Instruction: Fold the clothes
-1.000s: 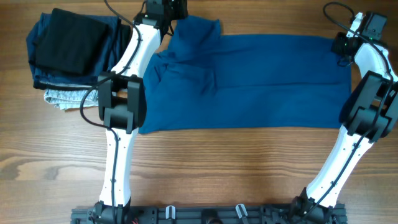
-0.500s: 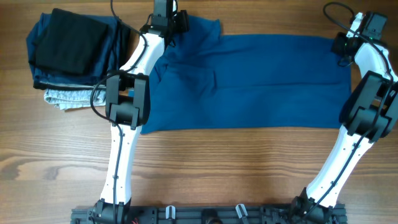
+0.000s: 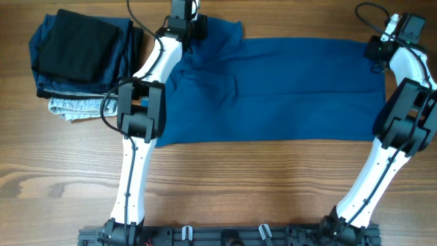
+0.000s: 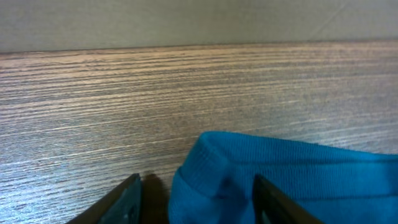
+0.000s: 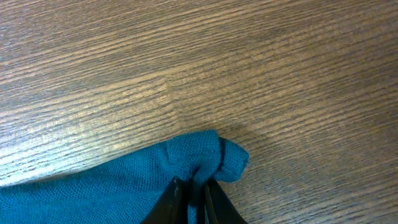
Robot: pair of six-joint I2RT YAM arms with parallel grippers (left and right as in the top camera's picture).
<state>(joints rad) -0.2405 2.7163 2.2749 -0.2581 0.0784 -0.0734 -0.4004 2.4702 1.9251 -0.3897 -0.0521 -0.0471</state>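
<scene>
Overhead: one blue T-shirt [image 3: 287,89] lies flat across the table [image 3: 239,178]. Left gripper [image 3: 186,20] is at its far left corner, right gripper [image 3: 377,49] at its far right corner. Beside it, a three-piece stack: black garment [image 3: 75,44], navy piece [image 3: 124,48], grey speckled piece [image 3: 68,106].

Left wrist: fingers [image 4: 127,199] spread, shirt edge between, unpinched.

Right wrist: fingers [image 5: 180,202] pressed together, pinching the shirt corner.

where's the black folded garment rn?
Overhead view: the black folded garment sits at the table's far-left corner, on top of the stack of folded pieces, just left of the left arm and the blue T-shirt.
</scene>
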